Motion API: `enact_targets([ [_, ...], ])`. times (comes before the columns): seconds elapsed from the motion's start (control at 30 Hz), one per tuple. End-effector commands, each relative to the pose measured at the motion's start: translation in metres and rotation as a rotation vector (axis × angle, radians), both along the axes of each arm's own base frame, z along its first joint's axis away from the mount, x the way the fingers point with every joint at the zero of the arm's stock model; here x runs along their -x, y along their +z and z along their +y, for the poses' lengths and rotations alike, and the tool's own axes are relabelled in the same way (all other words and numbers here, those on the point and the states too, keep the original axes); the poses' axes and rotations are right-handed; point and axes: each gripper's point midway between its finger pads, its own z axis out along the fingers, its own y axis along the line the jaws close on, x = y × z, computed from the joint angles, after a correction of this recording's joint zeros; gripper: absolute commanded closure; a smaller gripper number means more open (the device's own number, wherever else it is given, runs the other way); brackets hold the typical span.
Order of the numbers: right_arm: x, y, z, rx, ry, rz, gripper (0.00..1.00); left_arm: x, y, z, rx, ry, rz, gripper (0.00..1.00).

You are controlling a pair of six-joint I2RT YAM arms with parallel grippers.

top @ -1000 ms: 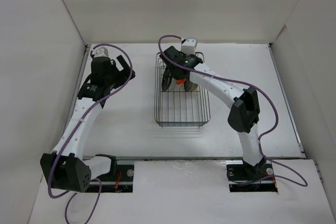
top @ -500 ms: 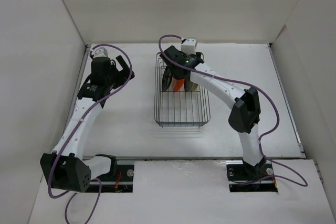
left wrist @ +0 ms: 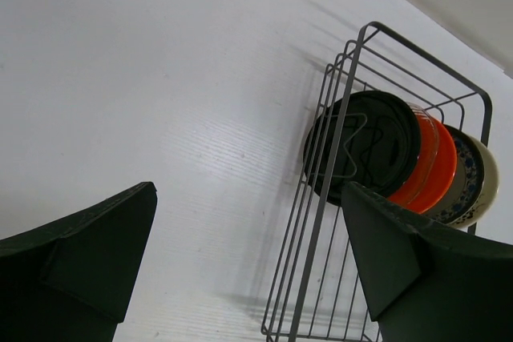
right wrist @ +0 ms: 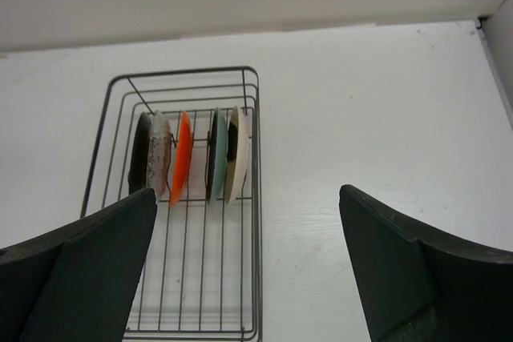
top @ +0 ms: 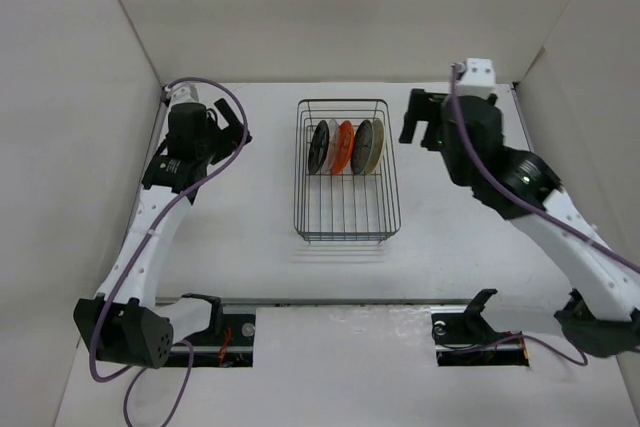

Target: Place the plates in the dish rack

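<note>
Standing on edge between the prongs of the black wire dish rack [top: 347, 215], at the upper centre of the top view, five plates make one row. From left to right they are the black plate [top: 320, 147], the clear glass plate [top: 331, 144], the orange plate [top: 343, 147], the teal patterned plate [top: 363, 147] and the cream plate [top: 376, 144]. The left gripper [left wrist: 248, 198] is at the upper left of that frame and the right gripper [right wrist: 247, 194] at the upper right — both well apart from the rack, each with its fingers spread wide.
</note>
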Motion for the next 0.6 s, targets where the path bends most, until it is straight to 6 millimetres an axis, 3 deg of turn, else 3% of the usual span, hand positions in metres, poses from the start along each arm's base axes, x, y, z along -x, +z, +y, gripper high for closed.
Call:
enact_targets([
  [0.0,0.020,0.012,-0.018,0.024,0.059,-0.036,0.00,0.004,0.042,0.012,-0.019,0.044,-0.106,0.00],
  [0.07,0.038,0.016,-0.043,0.018,0.035,-0.048,0.00,0.008,0.055,0.018,-0.035,0.066,-0.142,0.00],
  [0.17,0.052,0.017,-0.064,0.003,0.023,-0.066,0.00,0.024,0.073,0.030,-0.057,0.112,-0.199,0.00],
  [0.2,0.062,0.025,-0.077,-0.012,0.014,-0.099,0.00,0.026,0.077,0.035,-0.064,0.133,-0.214,0.00],
  [0.3,0.078,0.028,-0.098,-0.014,-0.001,-0.110,0.00,0.036,0.080,0.040,-0.091,0.143,-0.206,0.00],
  [0.43,0.089,0.026,-0.114,0.004,-0.023,-0.112,0.00,0.047,0.089,0.044,-0.091,0.158,-0.236,0.00],
  [0.57,0.091,0.022,-0.116,0.022,-0.020,-0.102,0.00,0.057,0.100,0.045,-0.067,0.167,-0.264,0.00],
])
